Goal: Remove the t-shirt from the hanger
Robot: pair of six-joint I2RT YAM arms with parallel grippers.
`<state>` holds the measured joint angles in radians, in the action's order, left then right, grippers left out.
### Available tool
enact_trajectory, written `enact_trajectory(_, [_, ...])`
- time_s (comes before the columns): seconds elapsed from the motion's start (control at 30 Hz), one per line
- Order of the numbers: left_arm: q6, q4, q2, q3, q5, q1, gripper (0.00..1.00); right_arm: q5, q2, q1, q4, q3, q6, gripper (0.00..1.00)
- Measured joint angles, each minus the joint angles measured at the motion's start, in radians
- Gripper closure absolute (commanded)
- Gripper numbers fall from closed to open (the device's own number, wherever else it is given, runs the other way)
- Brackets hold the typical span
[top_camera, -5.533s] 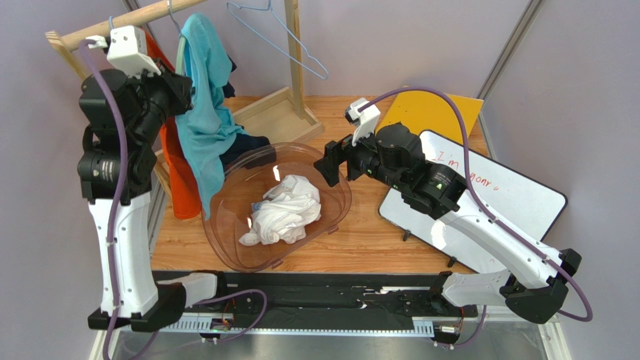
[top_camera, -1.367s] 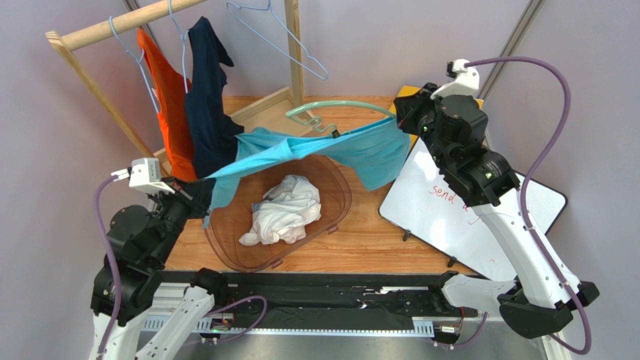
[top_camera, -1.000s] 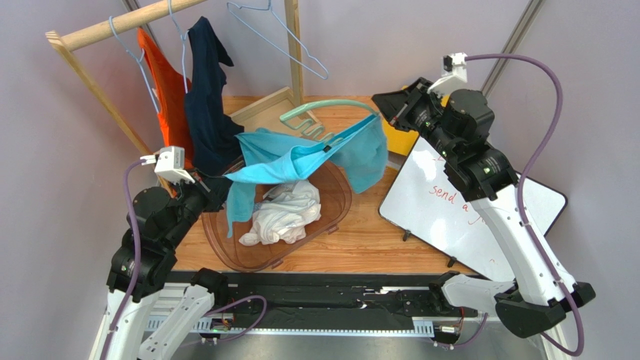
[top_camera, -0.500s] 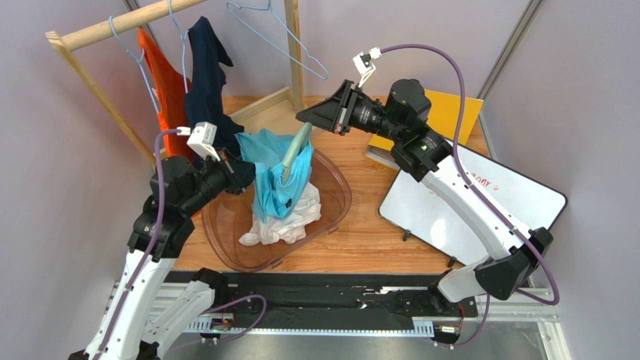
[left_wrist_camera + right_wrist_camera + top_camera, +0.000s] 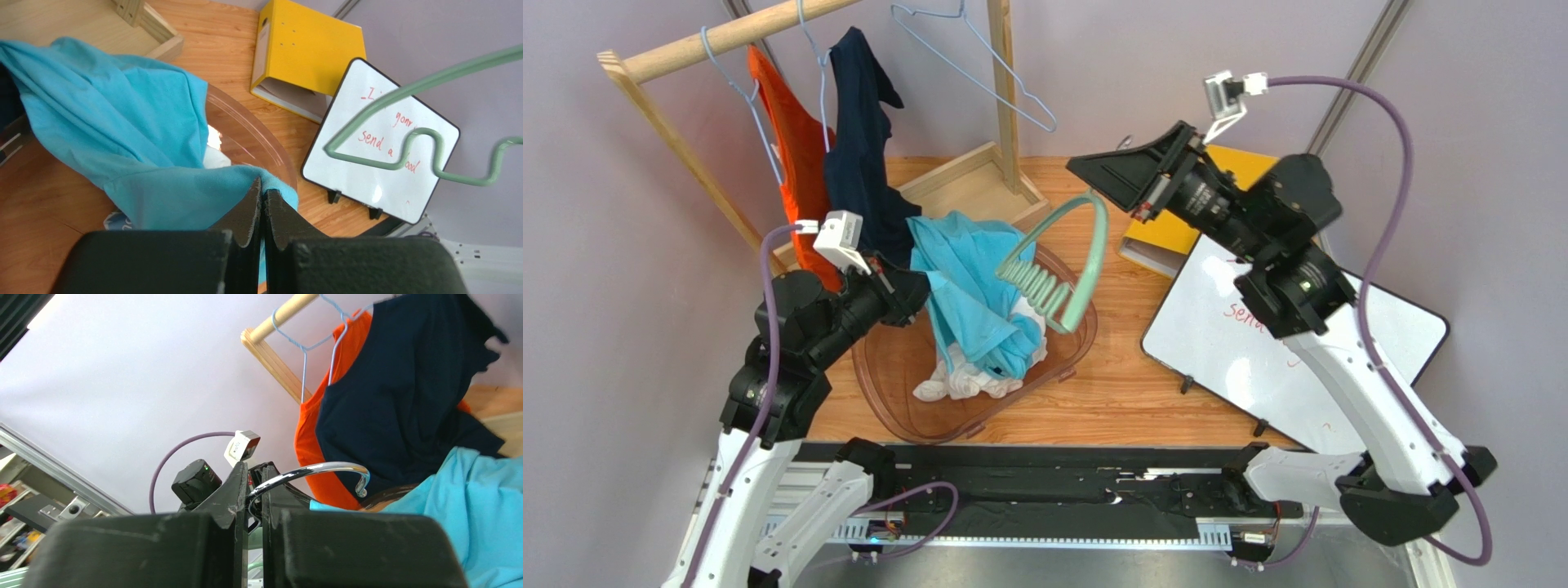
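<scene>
The right gripper (image 5: 1090,167), clamped on the metal hook of the green hanger (image 5: 1078,260), has swung it up out of the turquoise t-shirt (image 5: 967,294). The left gripper (image 5: 908,298) (pinched shut on a fold) holds the shirt over the left rim of the plastic basin (image 5: 891,410), so the separation looks done.

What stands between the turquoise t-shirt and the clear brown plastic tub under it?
The crumpled white cloth. The turquoise t-shirt, pinched by the left gripper, drapes into the clear brown plastic tub, onto the crumpled white cloth. The pale green hanger, held by the right gripper, is in the air beside it.
</scene>
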<state>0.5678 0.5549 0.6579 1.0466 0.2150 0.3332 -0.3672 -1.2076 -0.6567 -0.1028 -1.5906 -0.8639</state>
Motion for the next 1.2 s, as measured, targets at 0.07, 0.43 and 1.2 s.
enact_trajectory(0.07, [-0.014,0.023,0.014,0.04,-0.01,0.0,1.0,0.032,0.051,-0.002,-0.025,0.001,0.035,1.0])
enact_trajectory(0.43, [-0.104,0.035,0.274,0.784,0.086,-0.002,1.0,0.29,0.223,-0.004,-0.214,0.056,0.282,1.0])
enact_trajectory(1.2, [0.015,-0.054,0.55,1.238,0.303,-0.002,1.0,0.405,0.194,-0.004,-0.329,0.089,0.4,1.0])
